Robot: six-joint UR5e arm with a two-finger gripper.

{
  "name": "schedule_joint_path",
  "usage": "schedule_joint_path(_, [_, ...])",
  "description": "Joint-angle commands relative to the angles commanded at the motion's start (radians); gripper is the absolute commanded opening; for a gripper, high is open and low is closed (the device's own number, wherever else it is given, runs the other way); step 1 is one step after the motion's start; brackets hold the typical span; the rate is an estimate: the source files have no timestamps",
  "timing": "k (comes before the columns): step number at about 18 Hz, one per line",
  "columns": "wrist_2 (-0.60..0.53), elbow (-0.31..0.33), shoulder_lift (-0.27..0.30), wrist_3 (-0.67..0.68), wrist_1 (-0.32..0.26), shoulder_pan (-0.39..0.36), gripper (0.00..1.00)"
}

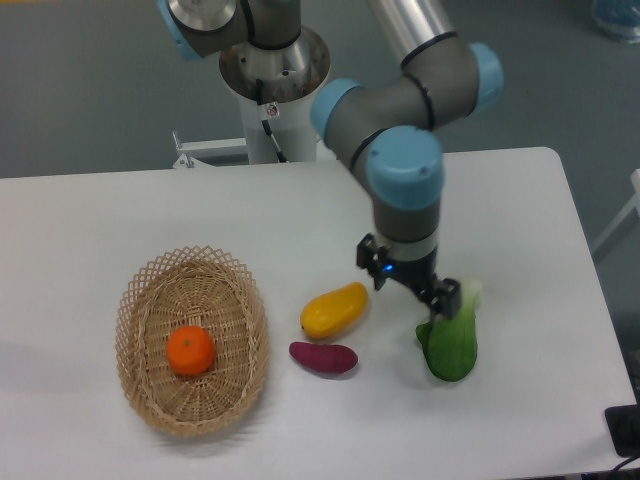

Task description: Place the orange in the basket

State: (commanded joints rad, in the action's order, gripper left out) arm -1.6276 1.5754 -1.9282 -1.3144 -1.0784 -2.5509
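The orange is small, round and bright orange, and it lies inside the oval tan wicker basket at the front left of the table. My gripper is far to the right of the basket, high over the table between the mango and a green leafy vegetable. Its jaws look spread apart with nothing between them. The right finger is well above the vegetable.
A yellow-orange mango and a purple sweet potato lie between the basket and the gripper. A green bok choy lies at the front right. The robot base stands behind the table's far edge.
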Motion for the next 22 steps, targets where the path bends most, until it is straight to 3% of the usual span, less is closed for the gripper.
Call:
schedule_joint_path(8, [0.000,0.003,-0.017,-0.170,0.000,-0.069,1.00])
schedule_joint_path(11, [0.000,-0.001,-0.022,-0.175,0.026,-0.110,1.00])
schedule_joint_path(16, [0.009,-0.021,-0.046,-0.301,0.054,-0.172,1.00])
schedule_joint_path(22, [0.009,-0.017,-0.051,-0.324,0.054,-0.173,1.00])
